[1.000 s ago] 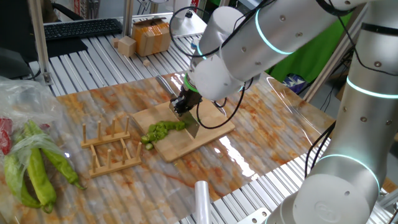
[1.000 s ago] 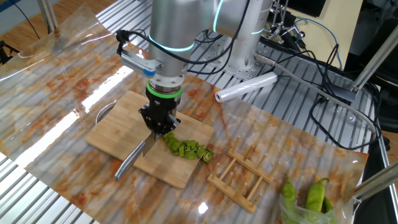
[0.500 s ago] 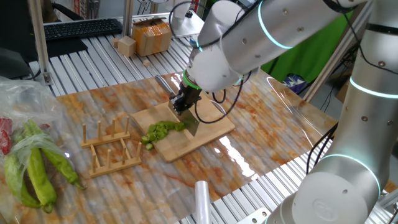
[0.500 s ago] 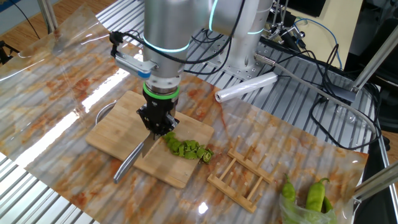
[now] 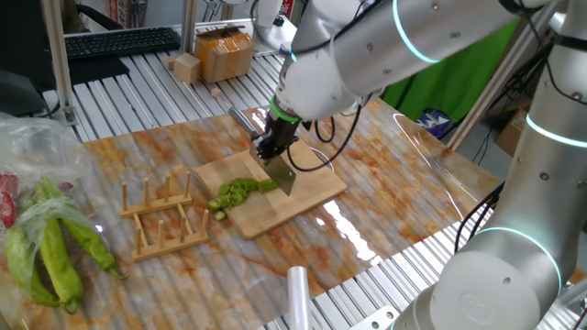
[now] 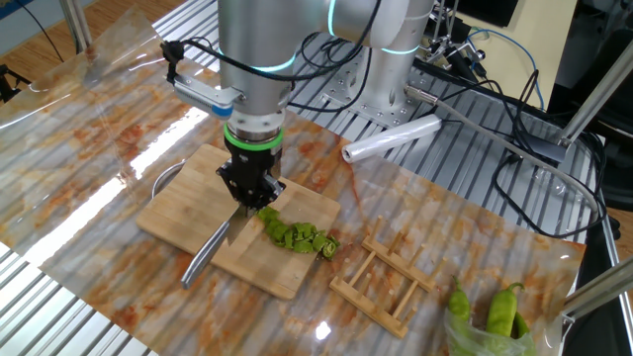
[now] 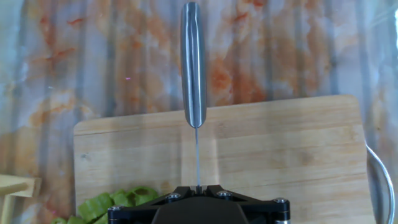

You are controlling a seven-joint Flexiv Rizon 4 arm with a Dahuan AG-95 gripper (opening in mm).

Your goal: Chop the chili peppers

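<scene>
The chili peppers (image 5: 240,191) lie as a row of bright-green chunks on the left part of the wooden cutting board (image 5: 307,194). The same chunks (image 6: 297,235) show near the board's (image 6: 178,210) right end in the other fixed view. My gripper (image 5: 273,152) stands over the board just right of the chunks, shut on a knife. Its blade (image 5: 283,178) points down at the board beside the chili. In the hand view the knife's steel handle (image 7: 193,62) runs straight away from the gripper (image 7: 198,188), the blade edge-on, with chili pieces (image 7: 112,202) at lower left.
A wooden peg rack (image 5: 163,218) stands left of the board. Thick uncut green peppers (image 5: 55,252) lie in a plastic bag at the far left. A roll of plastic film (image 6: 391,138) lies in front of the board, and a metal rim (image 6: 163,178) touches its edge.
The arm's upper links have swung, and the gripper with the knife has shifted slightly away from the chili chunks. The chunks and board have not moved.
</scene>
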